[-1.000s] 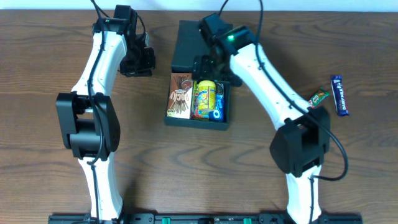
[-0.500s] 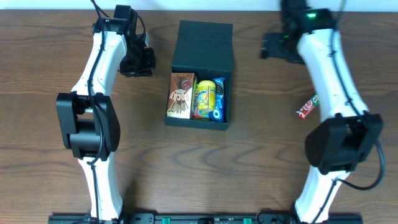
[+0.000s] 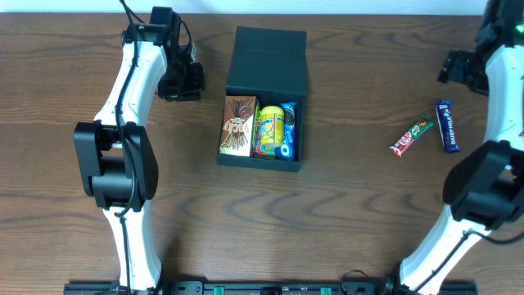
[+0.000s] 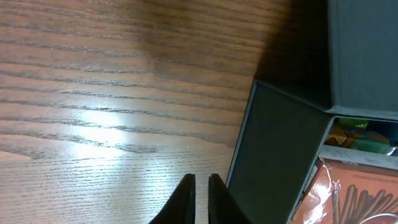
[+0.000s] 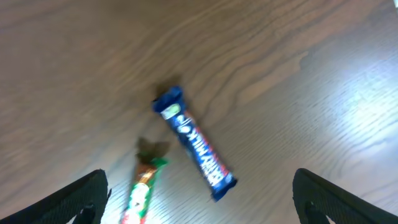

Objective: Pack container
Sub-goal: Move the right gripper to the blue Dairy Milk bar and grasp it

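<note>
Container (image 3: 266,70) open on worktop (image 3: 344,213), snack packets (image 3: 255,127) inside.
We see the container near the middle of the worktop's far edge, lid flap back. Left gripper (image 4: 200,199) hangs beside its left wall, jaws closed on nothing. Right gripper (image 5: 200,186) is spread wide and empty over a blue bar (image 5: 194,144) and a red-green bar (image 5: 143,186) near the right edge.

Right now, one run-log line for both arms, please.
left tool shut, empty, beside container | right tool open, above blue bar and red bar on table | container lid open, snacks inside
</note>
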`<move>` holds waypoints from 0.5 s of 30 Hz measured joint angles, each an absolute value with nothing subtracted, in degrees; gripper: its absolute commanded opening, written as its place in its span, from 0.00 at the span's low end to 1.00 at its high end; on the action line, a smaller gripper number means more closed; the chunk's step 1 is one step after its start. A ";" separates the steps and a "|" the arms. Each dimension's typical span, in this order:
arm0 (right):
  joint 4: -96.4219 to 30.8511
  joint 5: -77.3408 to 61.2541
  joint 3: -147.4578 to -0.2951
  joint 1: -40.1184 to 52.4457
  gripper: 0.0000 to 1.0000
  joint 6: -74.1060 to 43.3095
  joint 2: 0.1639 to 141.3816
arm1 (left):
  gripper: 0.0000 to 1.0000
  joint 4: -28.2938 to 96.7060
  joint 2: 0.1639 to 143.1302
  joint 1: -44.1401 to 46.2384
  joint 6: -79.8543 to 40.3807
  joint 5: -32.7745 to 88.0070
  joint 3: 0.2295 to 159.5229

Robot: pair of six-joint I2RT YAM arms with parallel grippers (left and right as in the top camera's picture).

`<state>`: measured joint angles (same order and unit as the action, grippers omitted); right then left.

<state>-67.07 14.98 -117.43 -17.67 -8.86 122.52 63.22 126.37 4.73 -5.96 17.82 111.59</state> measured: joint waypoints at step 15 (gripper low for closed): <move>-59.64 8.43 -117.43 -19.88 0.84 2.98 133.34 | 0.14 63.24 126.37 4.73 -5.98 17.82 111.59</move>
